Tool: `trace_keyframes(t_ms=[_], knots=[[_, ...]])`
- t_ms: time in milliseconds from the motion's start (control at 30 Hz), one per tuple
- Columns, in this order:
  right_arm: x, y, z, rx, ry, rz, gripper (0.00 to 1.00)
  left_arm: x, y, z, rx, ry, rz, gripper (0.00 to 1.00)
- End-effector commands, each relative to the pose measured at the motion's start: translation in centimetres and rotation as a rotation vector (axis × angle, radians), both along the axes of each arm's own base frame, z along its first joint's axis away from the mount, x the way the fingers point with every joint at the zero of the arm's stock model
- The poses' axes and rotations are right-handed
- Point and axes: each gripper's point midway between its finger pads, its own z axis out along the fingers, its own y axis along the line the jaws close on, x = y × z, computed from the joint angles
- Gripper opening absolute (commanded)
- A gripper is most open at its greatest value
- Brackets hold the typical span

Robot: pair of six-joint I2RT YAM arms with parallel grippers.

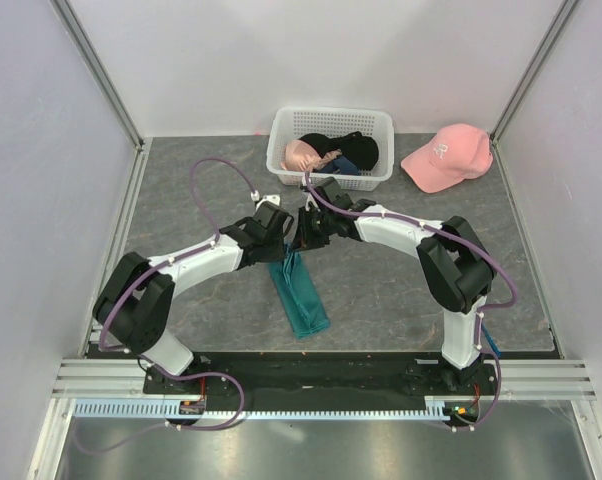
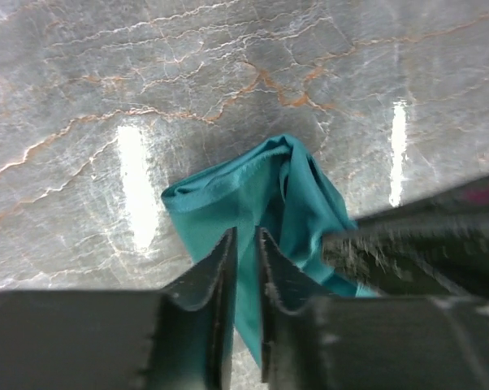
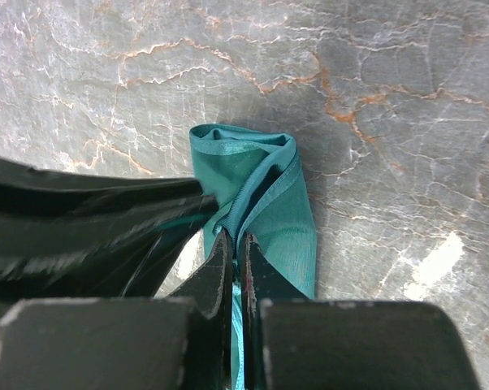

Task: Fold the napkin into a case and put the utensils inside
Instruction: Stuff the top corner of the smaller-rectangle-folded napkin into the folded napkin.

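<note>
The teal-green napkin (image 1: pixel 303 295) lies as a narrow folded strip on the grey table, its near end flat and its far end lifted and bunched (image 2: pixel 265 191) (image 3: pixel 265 195). Both grippers meet over that far end. My left gripper (image 1: pixel 283 233) (image 2: pixel 244 237) has its jaws nearly together with teal cloth in the slim gap. My right gripper (image 1: pixel 307 232) (image 3: pixel 235 239) is shut on the napkin's hemmed edge right beside it. A blue utensil is partly in view at the table's front right, beside my right arm.
A white lattice basket (image 1: pixel 331 114) with black and pink garments stands at the back centre. A pink cap (image 1: pixel 446 155) lies at the back right. Walls close the table on the left, right and back.
</note>
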Motion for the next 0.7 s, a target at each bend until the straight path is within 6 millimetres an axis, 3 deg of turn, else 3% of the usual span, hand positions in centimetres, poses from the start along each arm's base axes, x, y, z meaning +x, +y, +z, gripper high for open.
trace_keyframes(t_ms=[0, 367, 667], knots=[[0.3, -0.1, 0.9, 0.035, -0.012, 0.005, 0.00, -0.6, 0.4, 1.0, 0.033, -0.036, -0.045, 0.29], [0.4, 0.2, 0.9, 0.051, -0.002, 0.009, 0.00, -1.2, 0.3, -0.1, 0.211, -0.051, -0.076, 0.41], [0.3, 0.2, 0.8, 0.052, 0.002, 0.010, 0.00, -1.1, 0.4, -0.6, 0.276, -0.065, -0.065, 0.40]])
